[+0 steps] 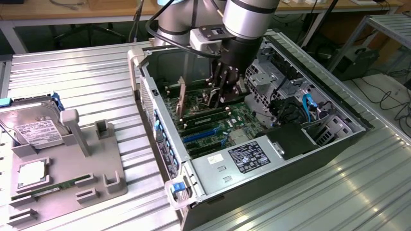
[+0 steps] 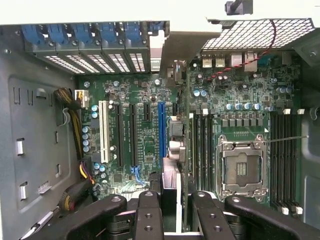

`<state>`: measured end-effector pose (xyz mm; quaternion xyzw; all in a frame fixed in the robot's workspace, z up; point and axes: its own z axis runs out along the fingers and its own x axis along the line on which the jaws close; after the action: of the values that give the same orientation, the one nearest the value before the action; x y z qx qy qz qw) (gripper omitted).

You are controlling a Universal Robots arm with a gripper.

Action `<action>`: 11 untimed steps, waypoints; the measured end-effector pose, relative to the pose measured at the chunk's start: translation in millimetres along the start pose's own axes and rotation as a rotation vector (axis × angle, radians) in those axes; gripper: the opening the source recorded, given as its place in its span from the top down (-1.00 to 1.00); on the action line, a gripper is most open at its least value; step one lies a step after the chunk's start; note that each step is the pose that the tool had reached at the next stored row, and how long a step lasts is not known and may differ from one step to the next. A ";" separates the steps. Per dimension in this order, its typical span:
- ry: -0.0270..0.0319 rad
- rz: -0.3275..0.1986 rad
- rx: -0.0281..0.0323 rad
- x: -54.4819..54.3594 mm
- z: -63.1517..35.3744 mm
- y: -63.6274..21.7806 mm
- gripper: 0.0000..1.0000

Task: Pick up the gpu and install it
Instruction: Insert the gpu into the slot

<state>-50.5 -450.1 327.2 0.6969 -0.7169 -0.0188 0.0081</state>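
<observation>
The gripper (image 1: 226, 94) was down inside the computer case (image 1: 334, 103), clamped on the gpu (image 2: 176, 165). The gpu stood on edge just over the board (image 2: 140, 145). It did not look pushed into its slot yet.

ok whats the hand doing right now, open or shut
hand: shut on the gpu, holding it edge-down inside the computer case over the motherboard.

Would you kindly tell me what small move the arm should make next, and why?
Probably ease straight down, gently: the end effector grips the gpu edge-on inside the case, over the motherboard right beside the blue slot, and I cannot tell that it is seated yet.
</observation>
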 end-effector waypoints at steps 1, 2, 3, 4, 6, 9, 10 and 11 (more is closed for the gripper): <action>0.0001 0.000 -0.0014 0.0 0.8 0.0 0.44; 0.0001 0.000 -0.0030 0.0 1.5 -0.1 0.44; 0.0002 0.000 -0.0062 0.1 2.1 -0.2 0.44; 0.0003 0.000 -0.0092 0.1 3.1 -0.1 0.44; 0.0004 0.000 -0.0125 0.1 4.4 -0.2 0.44; 0.0007 0.000 -0.0137 0.1 4.5 -0.2 0.44; 0.0007 0.000 -0.0137 0.1 4.5 -0.2 0.44; 0.0007 0.000 -0.0136 0.1 4.5 -0.2 0.44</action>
<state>-50.5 -450.1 322.6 0.6968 -0.7168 -0.0235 0.0131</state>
